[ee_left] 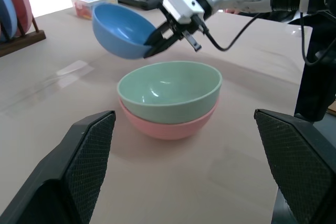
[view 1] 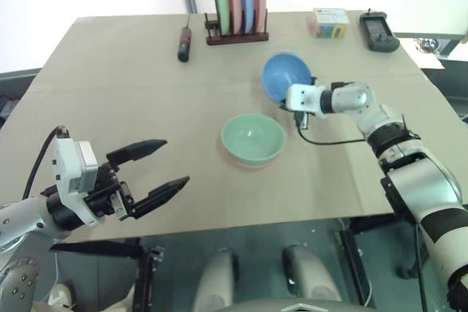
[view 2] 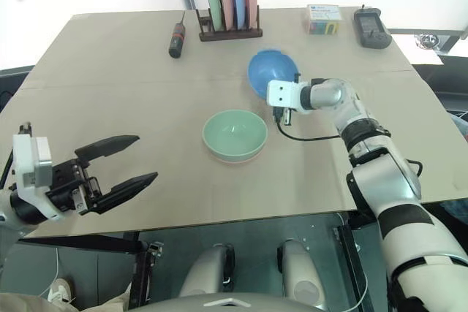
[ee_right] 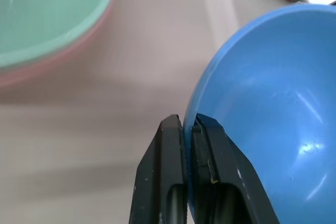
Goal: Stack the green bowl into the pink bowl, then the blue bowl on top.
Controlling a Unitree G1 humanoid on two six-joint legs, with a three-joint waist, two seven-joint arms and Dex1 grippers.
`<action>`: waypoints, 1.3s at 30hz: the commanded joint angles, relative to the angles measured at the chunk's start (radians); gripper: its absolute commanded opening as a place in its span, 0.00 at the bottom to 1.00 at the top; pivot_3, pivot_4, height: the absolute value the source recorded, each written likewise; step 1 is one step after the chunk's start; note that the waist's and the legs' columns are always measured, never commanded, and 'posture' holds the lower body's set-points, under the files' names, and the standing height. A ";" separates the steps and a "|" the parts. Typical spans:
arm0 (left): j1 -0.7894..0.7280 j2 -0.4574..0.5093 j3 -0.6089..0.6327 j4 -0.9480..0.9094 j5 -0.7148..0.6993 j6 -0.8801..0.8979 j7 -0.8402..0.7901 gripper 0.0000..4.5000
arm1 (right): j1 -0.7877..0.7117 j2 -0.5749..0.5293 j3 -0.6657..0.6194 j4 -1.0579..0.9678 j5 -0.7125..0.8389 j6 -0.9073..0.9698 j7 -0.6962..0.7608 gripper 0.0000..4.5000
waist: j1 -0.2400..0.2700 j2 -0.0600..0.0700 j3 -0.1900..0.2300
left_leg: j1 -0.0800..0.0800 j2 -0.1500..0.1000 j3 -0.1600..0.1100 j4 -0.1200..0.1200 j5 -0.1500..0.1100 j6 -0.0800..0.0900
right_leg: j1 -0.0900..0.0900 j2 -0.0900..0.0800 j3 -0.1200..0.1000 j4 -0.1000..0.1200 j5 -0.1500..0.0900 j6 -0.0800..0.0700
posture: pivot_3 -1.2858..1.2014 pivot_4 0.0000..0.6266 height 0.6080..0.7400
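Though nested, pink bowl half-hidden.

readable text: we find none
small box at table's far edge: printing too small for us to read
black device: no legible marks

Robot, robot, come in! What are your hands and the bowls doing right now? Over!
Right gripper shut on blue bowl rim, bowl lifted and tilted. Left gripper open, holding nothing. Green bowl nested in pink bowl. Nothing in the way.
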 commanded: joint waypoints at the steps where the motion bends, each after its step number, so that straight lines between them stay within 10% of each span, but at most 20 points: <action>1: -0.018 0.004 -0.010 0.019 0.006 -0.027 -0.011 1.00 | 0.083 -0.100 -0.080 -0.518 0.293 0.382 0.196 0.02 | 0.007 0.001 0.001 | 0.000 0.000 0.000 0.000 0.000 0.000 | 0.000 0.000 0.000 0.000 0.000 0.000 | 0.52 0.24 1.00; 9: -0.039 0.018 -0.026 0.052 -0.001 -0.010 -0.027 1.00 | 0.245 -0.108 -0.034 -0.931 0.419 0.773 0.084 0.02 | 0.013 0.001 0.000 | 0.002 0.001 0.000 0.001 0.000 0.000 | 0.000 0.001 -0.001 0.001 -0.003 -0.005 | 0.52 0.24 1.00; 13: -0.056 0.025 -0.034 0.053 0.000 -0.002 -0.016 1.00 | 0.285 -0.072 0.021 -0.862 0.337 0.734 0.034 0.21 | 0.016 0.001 0.000 | 0.001 0.001 0.001 0.003 0.000 0.000 | 0.000 0.001 -0.001 0.002 -0.003 -0.005 | 0.52 0.24 1.00; 21: -0.067 0.019 -0.071 0.044 0.072 -0.012 0.040 1.00 | 0.365 -0.139 -0.135 -0.985 0.460 0.863 0.004 0.97 | 0.021 0.000 0.001 | -0.001 0.001 0.001 0.002 0.000 0.000 | 0.000 0.000 -0.001 -0.001 -0.003 -0.004 | 0.52 0.24 1.00; 39: 0.057 0.042 0.084 0.258 0.118 -0.149 -0.166 1.00 | 0.980 -0.507 -0.747 -1.161 0.558 0.827 0.011 0.99 | 0.019 -0.002 0.000 | 0.002 0.001 0.003 0.003 0.000 0.000 | 0.001 0.000 0.000 -0.001 -0.006 0.000 | 0.52 0.24 1.00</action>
